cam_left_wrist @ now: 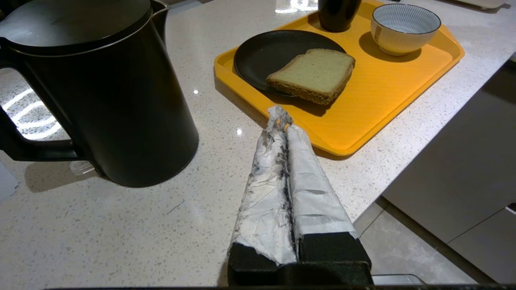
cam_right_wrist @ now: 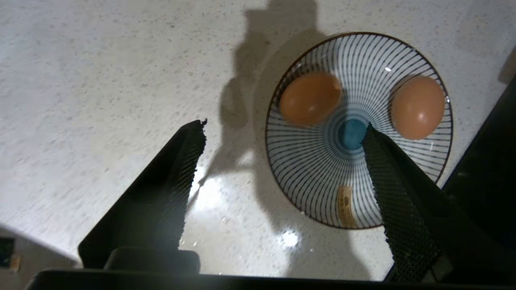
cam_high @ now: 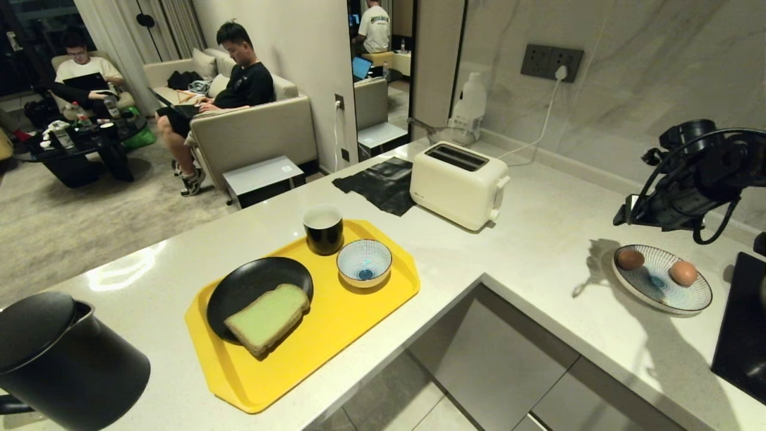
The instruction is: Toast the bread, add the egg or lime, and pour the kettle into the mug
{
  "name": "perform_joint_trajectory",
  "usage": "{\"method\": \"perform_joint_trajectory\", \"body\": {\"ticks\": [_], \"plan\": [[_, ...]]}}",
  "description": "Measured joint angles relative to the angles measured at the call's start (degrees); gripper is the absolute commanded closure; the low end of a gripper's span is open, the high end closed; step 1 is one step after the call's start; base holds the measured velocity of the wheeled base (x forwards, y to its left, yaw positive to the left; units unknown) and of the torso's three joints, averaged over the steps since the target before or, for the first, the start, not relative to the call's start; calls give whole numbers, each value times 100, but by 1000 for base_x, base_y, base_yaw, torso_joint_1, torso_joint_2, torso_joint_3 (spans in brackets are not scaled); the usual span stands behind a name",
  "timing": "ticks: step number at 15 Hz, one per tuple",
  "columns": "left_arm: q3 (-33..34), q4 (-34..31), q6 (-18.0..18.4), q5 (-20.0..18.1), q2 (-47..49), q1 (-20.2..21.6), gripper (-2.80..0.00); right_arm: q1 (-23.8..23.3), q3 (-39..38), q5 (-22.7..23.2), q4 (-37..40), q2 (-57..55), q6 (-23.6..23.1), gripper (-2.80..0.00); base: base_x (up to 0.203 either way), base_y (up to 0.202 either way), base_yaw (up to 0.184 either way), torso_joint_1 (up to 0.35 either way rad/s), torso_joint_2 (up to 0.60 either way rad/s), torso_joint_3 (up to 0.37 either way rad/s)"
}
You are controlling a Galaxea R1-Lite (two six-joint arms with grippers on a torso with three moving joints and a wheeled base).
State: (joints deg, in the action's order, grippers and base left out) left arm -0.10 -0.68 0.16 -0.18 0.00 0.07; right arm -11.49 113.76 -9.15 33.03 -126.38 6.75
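Two light-brown eggs lie in a shallow striped plate (cam_high: 694,302) on the right wing of an L-shaped pale stone table (cam_high: 538,251): the nearer egg (cam_right_wrist: 310,98) sits toward the plate's left rim in the head view, the second egg (cam_right_wrist: 418,106) across the plate's blue centre from it, well apart. The right pincer (cam_right_wrist: 282,129) hangs above the plate with its two black, mesh-faced jaws spread wide and nothing between them, pointing aslant; in its own wrist view the nearer egg lies between the jaw lines and just beyond the tips, its long axis running roughly across the gap, so a short reach forward and down looks like what the grasp would need (the plate's sloped wall could let the egg roll). The right arm is clearly the closer one. On the other wing, a yellow tray (cam_high: 371,305) carries a black plate (cam_high: 251,281) with the green-faced bread (cam_high: 267,318), the black mug (cam_high: 324,228) and a small striped bowl (cam_high: 364,262); a cream toaster (cam_high: 458,184) stands behind, its slots empty. The black kettle (cam_high: 66,359) stands at the near left, and the left pincer (cam_left_wrist: 282,121), tape-wrapped and shut on nothing, rests beside it.
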Motion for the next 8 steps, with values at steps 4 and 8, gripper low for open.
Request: {"method": "perform_joint_trajectory", "body": {"ticks": [4,8], "plan": [[0,0,2,2,0,0,0,-55,2,-326,-198,-385,6,-280,0,0,0,0,0,0],[0,0,0,0,0,0,0,-93,-2,211,-217,-566,7,-280,0,0,0,0,0,0]]}}
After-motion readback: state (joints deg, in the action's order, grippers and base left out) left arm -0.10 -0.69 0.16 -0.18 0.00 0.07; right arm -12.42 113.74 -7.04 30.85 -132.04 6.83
